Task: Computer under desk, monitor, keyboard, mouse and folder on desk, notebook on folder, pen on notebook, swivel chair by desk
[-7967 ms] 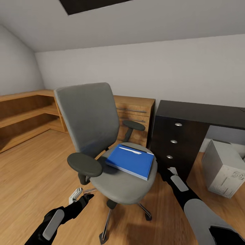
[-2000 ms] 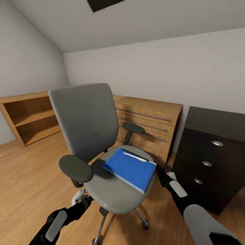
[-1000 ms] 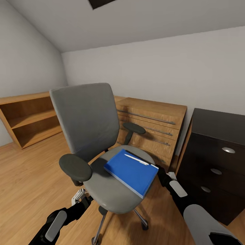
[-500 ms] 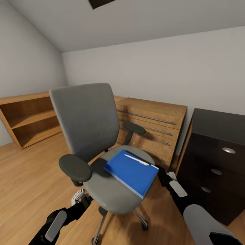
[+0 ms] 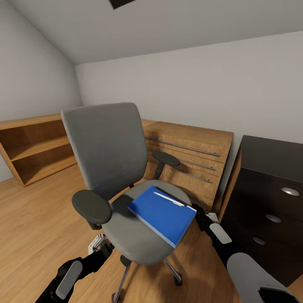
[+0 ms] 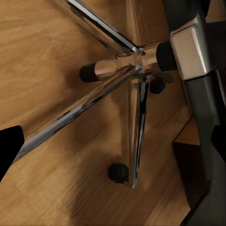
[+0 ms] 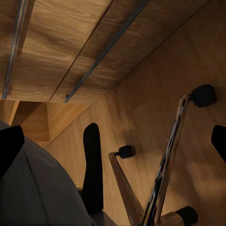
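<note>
Wood floor (image 5: pixel 38 210) across the lower frame. Low shelf unit (image 5: pixel 31 147) at left; wood drawer unit (image 5: pixel 189 160) centre-right against the wall. Black desk (image 5: pixel 269 202) at right edge, three round pulls down its front.

Swivel chair (image 5: pixel 109 155) mid-frame, back toward upper left; chrome base (image 6: pixel 117 80) on castors in the left wrist view.

Blue folder (image 5: pixel 162 212) flat on the seat, toward its right edge. White pen (image 5: pixel 168 198) lies on the folder.

Left gripper (image 5: pixel 99 244) low, lower left, under the armrest. Right gripper (image 5: pixel 202 219) just beside the folder's right corner. Jaws of both: cannot tell.
</note>
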Tool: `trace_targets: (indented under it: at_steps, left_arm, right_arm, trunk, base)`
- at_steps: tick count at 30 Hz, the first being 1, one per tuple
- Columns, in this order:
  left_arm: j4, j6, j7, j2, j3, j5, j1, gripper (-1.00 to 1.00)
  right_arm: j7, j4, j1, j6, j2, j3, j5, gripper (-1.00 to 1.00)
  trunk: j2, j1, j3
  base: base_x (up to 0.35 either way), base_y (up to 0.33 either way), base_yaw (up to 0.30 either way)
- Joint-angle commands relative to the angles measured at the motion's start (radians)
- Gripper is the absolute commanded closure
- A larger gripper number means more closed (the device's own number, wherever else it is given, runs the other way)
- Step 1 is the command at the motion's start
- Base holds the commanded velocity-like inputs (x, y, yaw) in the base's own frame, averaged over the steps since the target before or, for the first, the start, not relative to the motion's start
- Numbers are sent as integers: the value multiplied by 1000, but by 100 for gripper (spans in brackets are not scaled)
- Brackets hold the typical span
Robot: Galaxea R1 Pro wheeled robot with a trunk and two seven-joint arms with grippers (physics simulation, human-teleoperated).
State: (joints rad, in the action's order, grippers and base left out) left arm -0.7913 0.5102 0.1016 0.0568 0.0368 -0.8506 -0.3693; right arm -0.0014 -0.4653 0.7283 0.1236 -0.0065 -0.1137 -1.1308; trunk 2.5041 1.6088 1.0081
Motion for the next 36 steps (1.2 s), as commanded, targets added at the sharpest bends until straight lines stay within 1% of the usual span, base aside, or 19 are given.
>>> trace_targets:
  at_steps: [1,12,21,28,33,36]
  left_arm:
    - [0,7,3,0,3,-3,0,-100]
    - [0,7,2,0,4,-5,0,-100]
    - [0,7,4,1,4,-5,0,-100]
    - [0,7,3,2,5,-8,0,-100]
    - [0,7,3,3,5,-8,0,-100]
    - [0,7,3,3,5,-8,0,-100]
  right_arm:
    - [0,-1,0,5,0,-4,-6,-100]
    - [0,0,0,3,0,-4,-5,-100]
    - [0,0,0,0,-1,-5,-6,-100]
    - [1,-3,0,1,-6,-7,-7,-100]
    - [15,-4,0,2,-7,-7,-7,-100]
    - [46,-5,0,1,-9,-7,-6,-100]
  trunk:
    - [0,0,1]
    - [0,0,1]
    - [0,0,1]
    - [0,0,1]
    - [0,0,1]
    - [0,0,1]
  base:
    - [7,0,0]
    - [-2,0,0]
    - [-132,-29,0]
    - [-48,-9,0]
    - [-17,-3,0]
    - [-9,-2,0]
